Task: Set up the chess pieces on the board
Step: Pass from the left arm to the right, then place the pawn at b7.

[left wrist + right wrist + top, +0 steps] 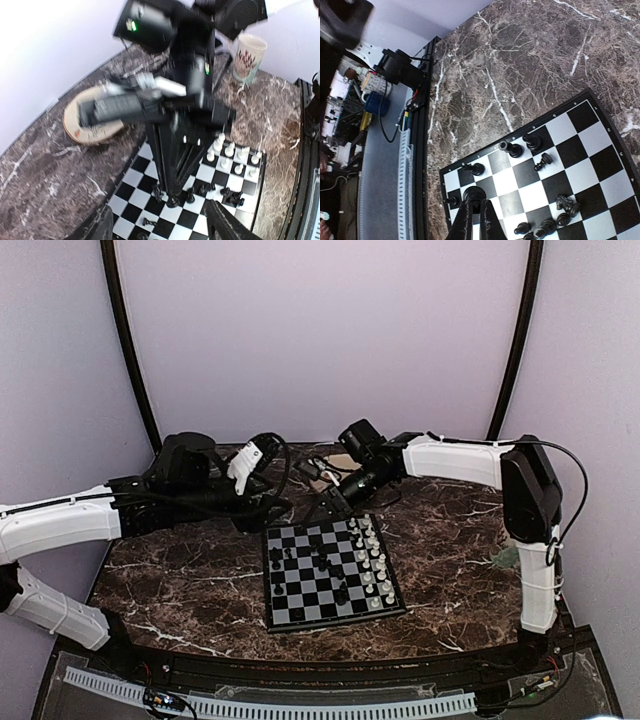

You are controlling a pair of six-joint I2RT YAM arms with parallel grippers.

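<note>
Left wrist: arm (175, 95) occluding plate (82, 134), board (131, 177)

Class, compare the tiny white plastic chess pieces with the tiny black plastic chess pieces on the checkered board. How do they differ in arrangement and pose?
The white pieces stand in two tidy rows along the right edge of the board in the top view; the black pieces are scattered over the middle and left squares. The white pieces all look upright; a few black pieces seem tipped over. Both sets sit on the board.
</note>
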